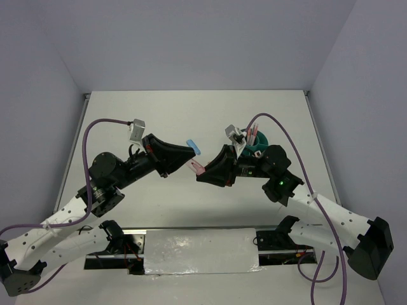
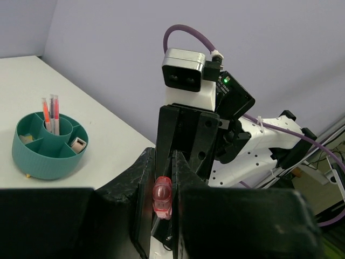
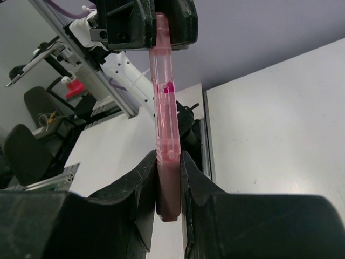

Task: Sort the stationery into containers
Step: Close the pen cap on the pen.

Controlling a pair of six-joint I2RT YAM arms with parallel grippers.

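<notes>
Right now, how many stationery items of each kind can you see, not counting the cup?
pens, in the cup: 3
pink piece: 1
blue piece: 1
blocks, in the cup: 2
Total: 7

White bench (image 1: 191,121), matt and evenly lit, with no hard shadows. Plain pale lilac-grey walls (image 1: 203,38) enclose it on the left, far and right sides. A crinkled silver sheet (image 1: 200,251) covers the middle of the near edge. Beyond that edge, the right wrist view shows two black chairs (image 3: 16,156) and an aluminium frame rail (image 3: 64,33), both blurred.
</notes>
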